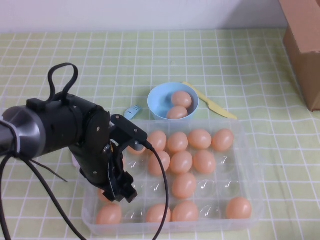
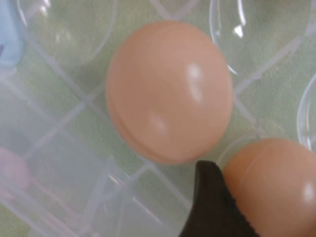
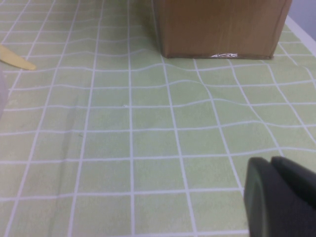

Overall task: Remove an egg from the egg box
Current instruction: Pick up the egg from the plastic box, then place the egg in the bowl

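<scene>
The clear egg box [image 1: 250,150] holds several peach-orange eggs. My left gripper [image 1: 121,191] is down inside its near left part. In the left wrist view one black finger [image 2: 212,202] presses against the side of an egg [image 2: 276,192]; the other finger is out of frame. Another egg [image 2: 168,91] sits in its cup just beyond. In the high view the gripped egg is mostly hidden behind the gripper. My right gripper [image 3: 284,197] is shut and empty over the bare cloth, out of the high view.
A light-blue bowl [image 1: 159,96] with two eggs stands behind the egg box, with a yellow knife [image 1: 212,104] and a blue fork [image 1: 132,111] beside it. A cardboard box [image 1: 305,45] stands at the far right and also shows in the right wrist view [image 3: 222,24].
</scene>
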Controlling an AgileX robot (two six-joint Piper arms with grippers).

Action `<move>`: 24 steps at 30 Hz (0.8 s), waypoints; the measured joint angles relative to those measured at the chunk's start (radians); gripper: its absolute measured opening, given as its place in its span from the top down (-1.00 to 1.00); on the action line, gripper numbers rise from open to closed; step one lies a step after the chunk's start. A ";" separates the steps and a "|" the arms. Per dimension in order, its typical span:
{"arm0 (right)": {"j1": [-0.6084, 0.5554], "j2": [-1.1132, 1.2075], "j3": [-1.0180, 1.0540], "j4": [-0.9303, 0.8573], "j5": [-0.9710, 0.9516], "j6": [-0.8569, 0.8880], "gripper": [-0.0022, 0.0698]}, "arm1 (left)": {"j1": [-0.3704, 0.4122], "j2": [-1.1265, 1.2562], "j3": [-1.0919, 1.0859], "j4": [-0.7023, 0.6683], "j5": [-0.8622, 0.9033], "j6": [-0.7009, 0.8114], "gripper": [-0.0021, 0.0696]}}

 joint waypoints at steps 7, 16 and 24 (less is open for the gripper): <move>0.000 0.000 0.000 0.000 0.000 0.000 0.99 | 0.000 -0.046 -0.056 0.009 0.083 -0.023 -0.06; 0.000 0.000 0.000 0.000 0.001 0.000 0.99 | -0.057 -0.073 -0.362 0.018 0.188 -0.030 -0.06; 0.000 0.000 0.000 0.000 0.001 0.000 0.99 | -0.064 0.124 -0.506 0.060 -0.195 -0.025 -0.06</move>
